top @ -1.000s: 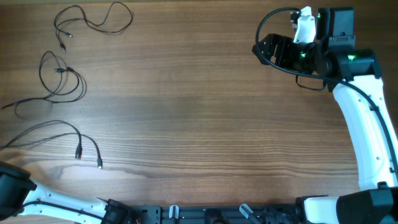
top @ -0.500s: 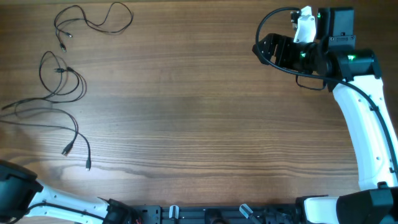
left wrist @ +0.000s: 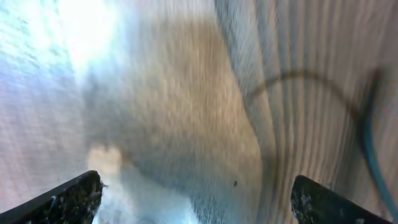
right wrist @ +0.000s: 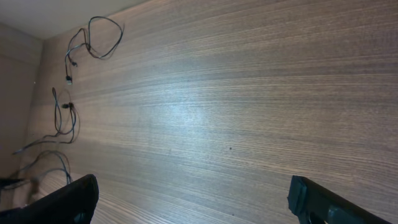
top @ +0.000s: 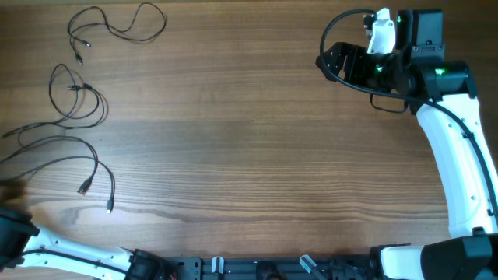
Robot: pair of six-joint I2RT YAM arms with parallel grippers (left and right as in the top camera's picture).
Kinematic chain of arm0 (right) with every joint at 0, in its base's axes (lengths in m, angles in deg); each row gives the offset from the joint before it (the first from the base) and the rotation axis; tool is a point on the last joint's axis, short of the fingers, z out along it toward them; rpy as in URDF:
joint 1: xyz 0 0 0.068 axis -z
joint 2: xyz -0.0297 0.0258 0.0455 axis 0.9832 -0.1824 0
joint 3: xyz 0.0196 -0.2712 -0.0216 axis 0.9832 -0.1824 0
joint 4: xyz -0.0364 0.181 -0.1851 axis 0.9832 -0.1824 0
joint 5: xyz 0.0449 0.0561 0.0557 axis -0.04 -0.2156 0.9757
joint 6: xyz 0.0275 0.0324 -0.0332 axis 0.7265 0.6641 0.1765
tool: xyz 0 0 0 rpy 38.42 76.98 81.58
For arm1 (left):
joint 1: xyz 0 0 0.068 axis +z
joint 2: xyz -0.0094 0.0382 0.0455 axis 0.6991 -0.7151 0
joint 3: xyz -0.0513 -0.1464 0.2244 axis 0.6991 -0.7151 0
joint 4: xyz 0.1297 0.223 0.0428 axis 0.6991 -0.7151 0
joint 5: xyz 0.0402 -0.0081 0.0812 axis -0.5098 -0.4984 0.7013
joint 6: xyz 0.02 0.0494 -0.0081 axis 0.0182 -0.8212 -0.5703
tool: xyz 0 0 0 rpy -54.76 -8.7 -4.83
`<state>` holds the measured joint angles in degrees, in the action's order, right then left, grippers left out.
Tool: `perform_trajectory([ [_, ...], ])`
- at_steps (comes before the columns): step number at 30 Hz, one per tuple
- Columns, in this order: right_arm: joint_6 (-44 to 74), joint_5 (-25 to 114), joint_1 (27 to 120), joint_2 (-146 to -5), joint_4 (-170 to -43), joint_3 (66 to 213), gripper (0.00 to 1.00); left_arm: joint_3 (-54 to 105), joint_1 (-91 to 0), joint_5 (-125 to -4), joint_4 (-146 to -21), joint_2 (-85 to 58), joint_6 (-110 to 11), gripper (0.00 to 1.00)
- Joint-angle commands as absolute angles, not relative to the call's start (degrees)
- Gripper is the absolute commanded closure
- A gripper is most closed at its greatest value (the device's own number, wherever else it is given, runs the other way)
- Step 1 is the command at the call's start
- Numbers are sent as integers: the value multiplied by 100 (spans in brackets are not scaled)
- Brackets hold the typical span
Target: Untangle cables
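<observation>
Shifted toward table [top: 249, 155] left edge: lowest cable [top: 82, 187], far end cut off there; left gripper [left wrist: 196, 190] blurred but spread; right gripper [right wrist: 193, 190] spread.

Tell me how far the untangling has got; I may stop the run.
Done: the top thin black looped cable lies clear of the others on the wooden table. In hand: nothing; the left tool and right tool are both open and empty. Left: the middle coiled cable loops over itself, and its tail runs close to the bottom two-plug cable; whether they cross is unclear.
</observation>
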<state>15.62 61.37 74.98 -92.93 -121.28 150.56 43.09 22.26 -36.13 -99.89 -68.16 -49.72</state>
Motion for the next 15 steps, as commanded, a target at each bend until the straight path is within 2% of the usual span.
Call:
perform_trajectory([
  [1,1460,6074,7484,-9387,-12130,15049,0,4565,2031,-3227,-10013,-6217,-4771,0],
  [4,1444,6074,7484,-9387,-12161,15049,0,4635,1773,-3388,-9831,-5714,-4430,0],
  [5,1442,6074,7484,-9387,-12189,15049,0,4637,1670,-3911,-9678,-5482,-4432,0],
  [6,1440,6074,7484,-9387,-12198,15049,0,4637,1572,-4562,-9538,-5286,-4435,0],
  [10,1462,6074,7484,-9387,-12403,15049,0,4635,1424,-8518,-9079,-4639,-4428,1],
  [12,1604,6078,7484,-9387,-12434,15049,0,4635,1375,-9670,-9418,-4400,-4441,2],
  [15,1912,6078,7484,-9385,-12480,15049,0,4635,956,-9919,-10872,-3924,-5527,5],
])
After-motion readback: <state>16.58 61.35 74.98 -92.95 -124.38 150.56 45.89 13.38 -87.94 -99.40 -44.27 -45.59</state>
